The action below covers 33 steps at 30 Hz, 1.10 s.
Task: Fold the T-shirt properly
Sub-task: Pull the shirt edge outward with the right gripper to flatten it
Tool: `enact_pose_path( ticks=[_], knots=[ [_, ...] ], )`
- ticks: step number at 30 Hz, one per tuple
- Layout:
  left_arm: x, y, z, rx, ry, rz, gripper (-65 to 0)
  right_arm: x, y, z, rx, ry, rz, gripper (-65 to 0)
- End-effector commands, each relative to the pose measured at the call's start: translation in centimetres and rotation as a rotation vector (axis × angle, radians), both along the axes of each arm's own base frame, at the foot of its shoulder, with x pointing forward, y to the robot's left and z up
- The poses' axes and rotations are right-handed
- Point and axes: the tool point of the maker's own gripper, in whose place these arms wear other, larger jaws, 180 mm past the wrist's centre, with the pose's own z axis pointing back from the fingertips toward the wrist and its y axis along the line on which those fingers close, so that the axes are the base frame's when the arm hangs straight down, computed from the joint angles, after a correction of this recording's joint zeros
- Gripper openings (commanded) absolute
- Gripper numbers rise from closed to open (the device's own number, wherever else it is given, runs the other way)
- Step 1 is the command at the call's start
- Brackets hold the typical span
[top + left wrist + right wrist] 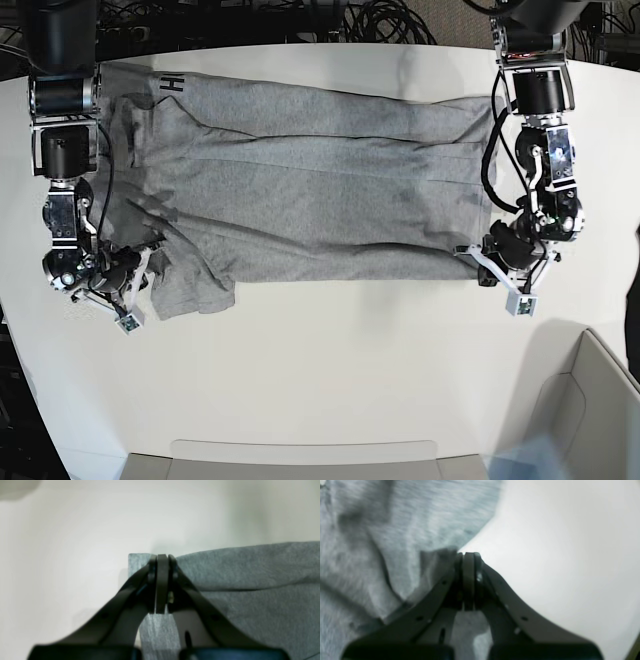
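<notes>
The heather-grey T-shirt (320,190) lies spread across the white table, with black lettering showing at its far left end. At the shirt's near right corner, my left gripper (478,260) is shut on the T-shirt. In the left wrist view the left gripper (162,556) has its jaws pressed together on that corner of the T-shirt (250,575). My right gripper (150,265) is at the rumpled near left end. In the right wrist view the right gripper (468,553) has its jaws together, and a flap of the T-shirt (382,530) rises to its tips.
A grey bin (590,400) stands at the near right corner, and a pale tray edge (300,462) runs along the front. Black cables (380,20) lie behind the table's far edge. Bare white tabletop (330,360) stretches in front of the shirt.
</notes>
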Motion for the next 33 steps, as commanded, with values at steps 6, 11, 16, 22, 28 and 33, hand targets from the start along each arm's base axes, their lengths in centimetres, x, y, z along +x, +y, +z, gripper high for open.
enact_pose_path(
  ticks=[6, 11, 16, 22, 28, 33],
  knots=[
    [0.8, 0.4, 1.6, 0.008, -0.055, 0.003, -65.0, -0.5, -0.6, 4.0, -0.023, -0.102, 0.019, -65.0],
    [0.8, 0.4, 1.6, 0.008, -0.055, 0.003, -65.0, -0.2, -1.5, 6.6, 0.019, -0.19, -0.047, -65.0],
    [0.8, 0.3, 1.6, 0.005, -0.055, 0.002, -65.0, 0.8, -0.9, 6.8, 0.039, -0.197, -0.048, -64.0],
    [0.8, -0.3, 1.4, -0.006, -0.053, -0.003, -65.0, 2.5, -0.4, 5.6, 0.046, -0.137, -0.034, -47.6],
    [1.0, -0.3, 1.5, -0.006, -0.059, -0.005, -65.0, 3.8, -0.6, 2.4, 0.117, -0.1, -0.061, -47.4],
    [1.1, -0.2, 1.7, -0.007, -0.064, -0.001, -65.0, 3.7, 0.6, -0.5, 0.202, -0.059, -0.111, -47.4]
  ],
)
